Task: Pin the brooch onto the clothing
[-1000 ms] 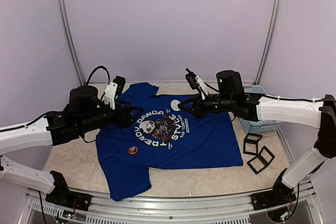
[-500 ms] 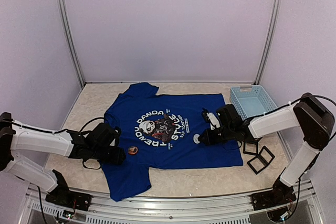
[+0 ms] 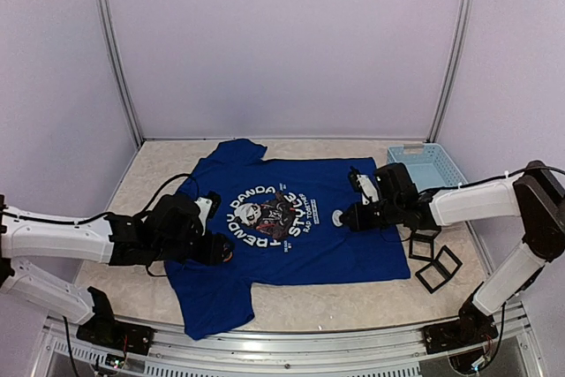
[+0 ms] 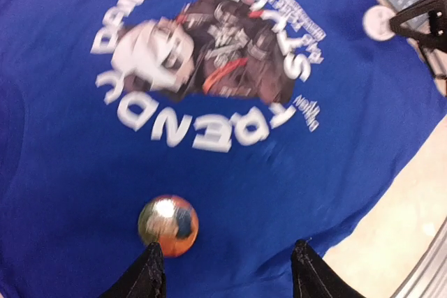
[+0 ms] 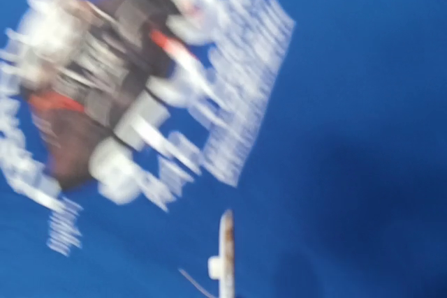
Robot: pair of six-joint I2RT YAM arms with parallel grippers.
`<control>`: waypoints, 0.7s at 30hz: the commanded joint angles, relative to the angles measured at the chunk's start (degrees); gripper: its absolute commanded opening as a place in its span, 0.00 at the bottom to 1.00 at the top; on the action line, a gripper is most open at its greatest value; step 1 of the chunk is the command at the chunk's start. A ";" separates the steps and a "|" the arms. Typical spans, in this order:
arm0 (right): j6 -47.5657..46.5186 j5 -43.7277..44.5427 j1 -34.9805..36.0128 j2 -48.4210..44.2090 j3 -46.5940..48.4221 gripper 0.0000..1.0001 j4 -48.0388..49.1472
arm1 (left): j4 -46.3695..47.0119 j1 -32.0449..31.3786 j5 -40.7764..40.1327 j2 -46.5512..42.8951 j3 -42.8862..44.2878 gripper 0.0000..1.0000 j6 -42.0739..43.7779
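Note:
The clothing, a royal-blue T-shirt (image 3: 309, 245) with a round panda print (image 4: 209, 68), lies flat on the table. A round orange brooch (image 4: 167, 225) rests on it below the print. My left gripper (image 4: 227, 266) hovers low over the shirt, open, with its left fingertip (image 4: 150, 270) right beside the brooch; in the top view this gripper (image 3: 218, 248) mostly hides the brooch. My right gripper (image 3: 350, 216) is shut on a white round disc (image 3: 339, 216) held just above the shirt to the right of the print. That disc (image 5: 225, 256) shows edge-on in the right wrist view, with a thin wire beside it.
A light-blue plastic basket (image 3: 424, 167) stands at the back right. Two black square frames (image 3: 425, 243) (image 3: 440, 268) lie on the table right of the shirt. Metal posts and walls close in the back and sides.
Both arms have come down from a raised pose. The left gripper has slid right, up to the brooch. The right gripper has shifted slightly away from me with the white disc.

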 commanded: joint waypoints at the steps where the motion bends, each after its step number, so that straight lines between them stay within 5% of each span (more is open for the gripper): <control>1: -8.91 -7.68 -0.16 -0.22 6.71 0.00 3.08 | 13.47 1.54 4.82 8.52 6.27 0.56 11.83; 5: -15.48 -11.66 0.85 2.74 11.00 0.00 5.86 | 13.33 -0.55 6.84 19.62 10.77 0.56 18.85; 13: -21.35 -16.60 3.14 8.52 14.87 0.00 6.62 | 10.82 -1.03 3.63 25.88 12.88 0.70 22.04; 21: -25.69 -17.44 7.06 11.28 16.07 0.00 8.30 | 10.85 -2.45 -0.54 30.51 11.35 0.64 21.63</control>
